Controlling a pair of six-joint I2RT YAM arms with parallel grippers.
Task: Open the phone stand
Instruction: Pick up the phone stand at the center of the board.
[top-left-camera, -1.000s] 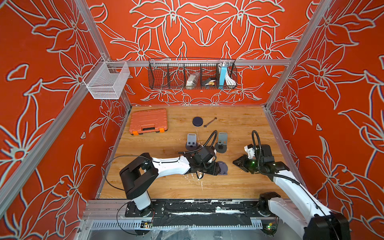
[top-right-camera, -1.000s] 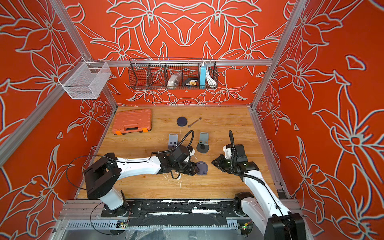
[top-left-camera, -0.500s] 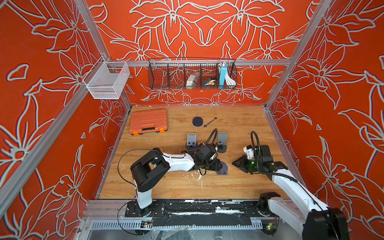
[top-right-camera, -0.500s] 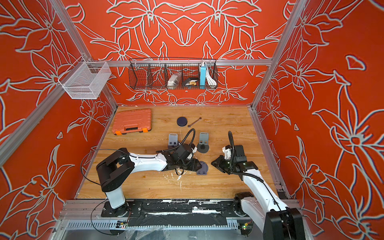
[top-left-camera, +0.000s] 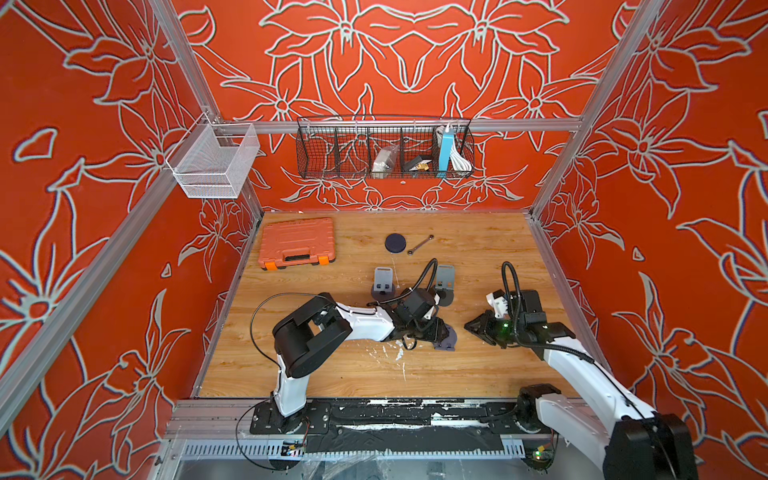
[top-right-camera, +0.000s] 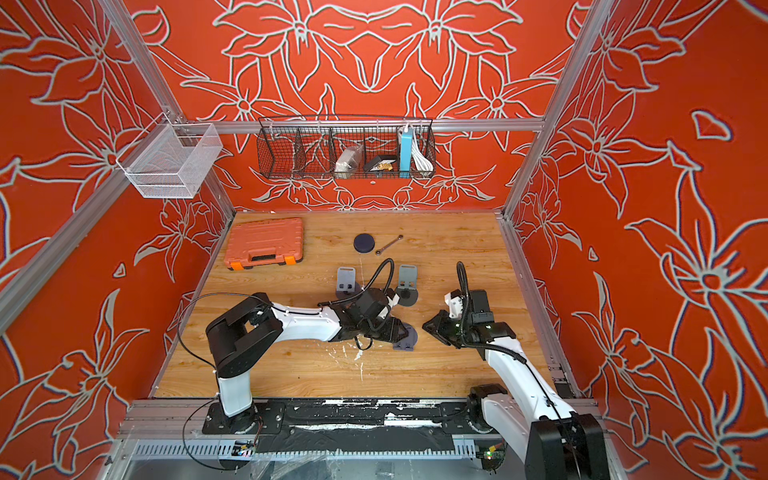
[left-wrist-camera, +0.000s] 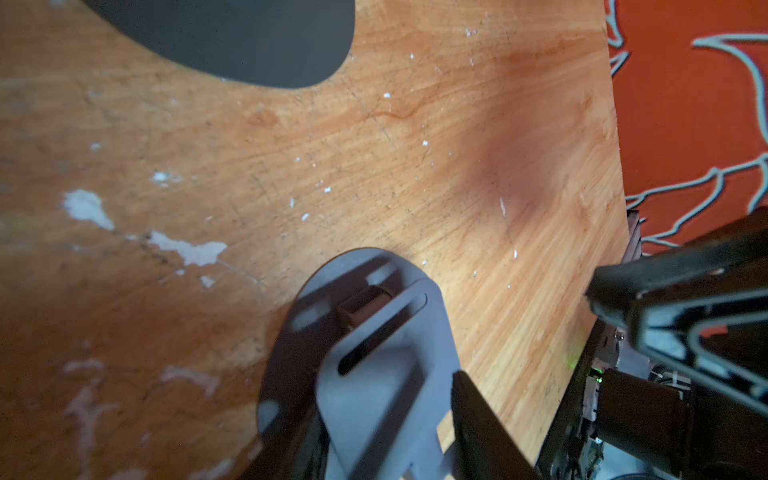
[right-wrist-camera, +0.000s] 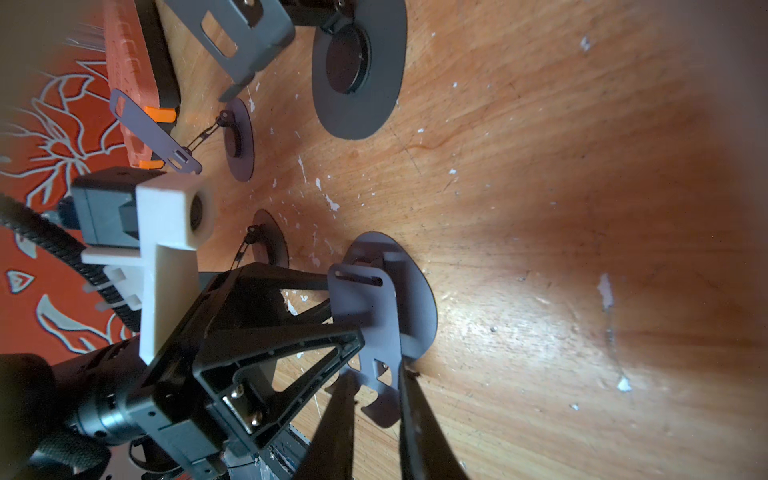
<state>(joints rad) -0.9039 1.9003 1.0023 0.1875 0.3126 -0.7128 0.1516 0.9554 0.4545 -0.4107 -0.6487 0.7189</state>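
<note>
Gray phone stand near front centre of the table, plate tilted up off its round base, left gripper jaws straddling the plate, pinch unclear, right gripper close by, jaws narrowly parted, empty.

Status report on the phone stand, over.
Left gripper astride stand, grip unclear. Right gripper open, short of it. Stand part-open. Other stands farther back, apart.
</note>
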